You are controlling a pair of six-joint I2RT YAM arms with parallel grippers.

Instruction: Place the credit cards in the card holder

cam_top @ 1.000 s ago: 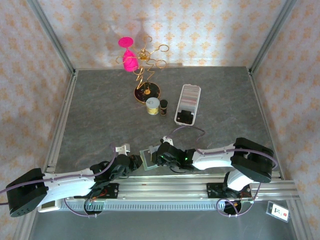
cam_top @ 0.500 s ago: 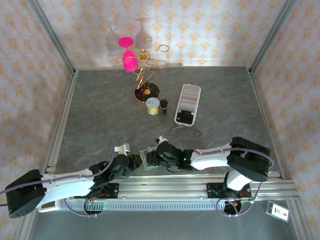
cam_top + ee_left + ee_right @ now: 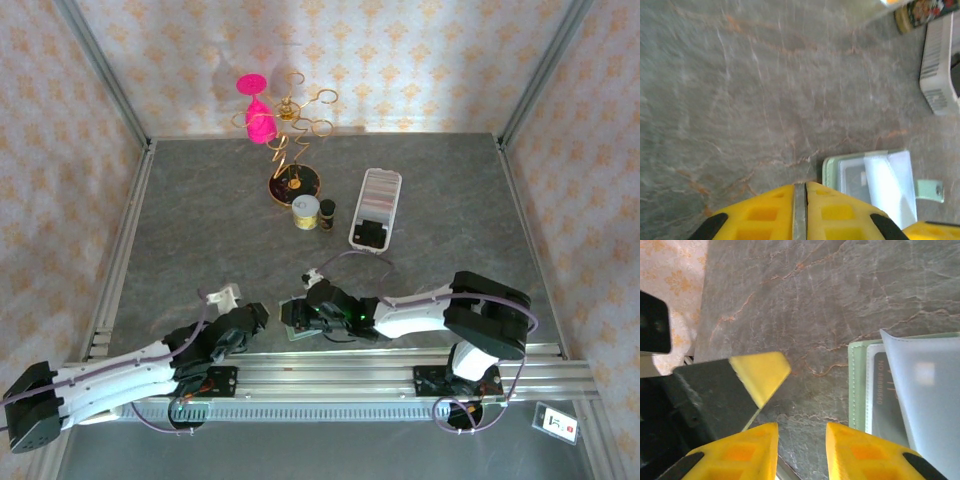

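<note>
I am looking down on the grey stone-patterned table (image 3: 200,220), where both arms are reaching in low near its front edge. The left gripper (image 3: 800,189) is hovering over bare table with its yellow jaws pinched almost together, and only a hairline slit is showing, with nothing caught in it. The card holder (image 3: 867,180) is lying open and flat just to its right, the sage-green rim and grey-blue pockets facing up and the snap tab (image 3: 930,191) sticking out on the far side. The right gripper (image 3: 801,427) is sitting close beside the left one with its jaws parted by a modest gap that is showing only table, so it is gripping nothing. In the right wrist view the holder is lying just to one side of that gripper, and a grey card face with printed characters is showing through one clear pocket. The credit cards (image 3: 381,190) are standing as a packed row of edges in the long clear tray (image 3: 929,80), well apart from the holder toward the back. A small jar (image 3: 306,212), a dark bottle (image 3: 327,213) and a gold wire stand (image 3: 292,150) are sitting left of that tray.
</note>
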